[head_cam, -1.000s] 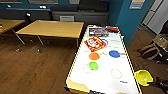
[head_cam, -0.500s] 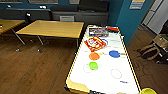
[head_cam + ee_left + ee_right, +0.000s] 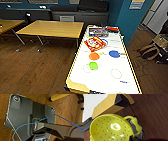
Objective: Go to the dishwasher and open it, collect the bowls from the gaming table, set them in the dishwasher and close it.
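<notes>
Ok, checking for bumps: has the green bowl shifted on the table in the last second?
No. The green bowl sits just on the near side of the orange bowl, as before.

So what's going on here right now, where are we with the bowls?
The robot stands at the near end of the gaming table, the long white top with the yellow edge. An orange bowl, a lime green bowl and a blue bowl sit on it, beyond them a red box. The right wrist view shows a yellow perforated bowl with a handle close to the camera, above the wooden floor by the table's corner. Whether it is gripped cannot be seen.
</notes>
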### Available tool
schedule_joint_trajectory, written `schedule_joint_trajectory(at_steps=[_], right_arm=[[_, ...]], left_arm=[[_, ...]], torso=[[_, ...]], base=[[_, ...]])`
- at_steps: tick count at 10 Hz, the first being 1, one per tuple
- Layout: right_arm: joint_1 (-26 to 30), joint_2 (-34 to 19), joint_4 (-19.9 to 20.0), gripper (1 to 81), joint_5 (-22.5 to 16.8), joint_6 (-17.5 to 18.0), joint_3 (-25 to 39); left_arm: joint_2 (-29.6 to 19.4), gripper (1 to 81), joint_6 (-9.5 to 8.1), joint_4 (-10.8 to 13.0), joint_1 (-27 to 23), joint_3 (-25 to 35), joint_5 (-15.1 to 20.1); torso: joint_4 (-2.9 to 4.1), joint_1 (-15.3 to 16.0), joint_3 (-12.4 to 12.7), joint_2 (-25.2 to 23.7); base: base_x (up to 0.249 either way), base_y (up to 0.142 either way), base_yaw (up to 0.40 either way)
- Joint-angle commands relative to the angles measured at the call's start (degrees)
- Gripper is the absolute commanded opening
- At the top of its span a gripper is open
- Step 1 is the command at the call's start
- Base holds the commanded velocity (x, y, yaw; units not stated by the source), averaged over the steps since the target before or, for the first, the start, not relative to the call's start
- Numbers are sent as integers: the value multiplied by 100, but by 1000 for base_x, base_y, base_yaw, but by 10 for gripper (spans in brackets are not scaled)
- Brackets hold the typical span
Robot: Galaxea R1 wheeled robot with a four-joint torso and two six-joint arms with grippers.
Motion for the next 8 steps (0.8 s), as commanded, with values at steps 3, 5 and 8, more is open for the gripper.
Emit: schedule_joint_trajectory(at_steps=[3, 5, 8], right_arm=[[-1228, 1337, -701, 10, 1178, -386, -1039], [-1360, 1725, -859, 10, 1178, -386, -1188], [-1377, 2182, -947, 10, 1161, -386, -1320]], left_arm=[[-2006, 811, -113, 8, -692, 2235, 305], [-2447, 811, -474, 8, -1114, 2720, 323], [-2948, 811, -1371, -27, -1886, 3151, 340]], torso=[[0, 0, 0, 0], [0, 0, 0, 0], [0, 0, 0, 0]], base=[[0, 0, 0], [0, 0, 0], [0, 0, 0]])
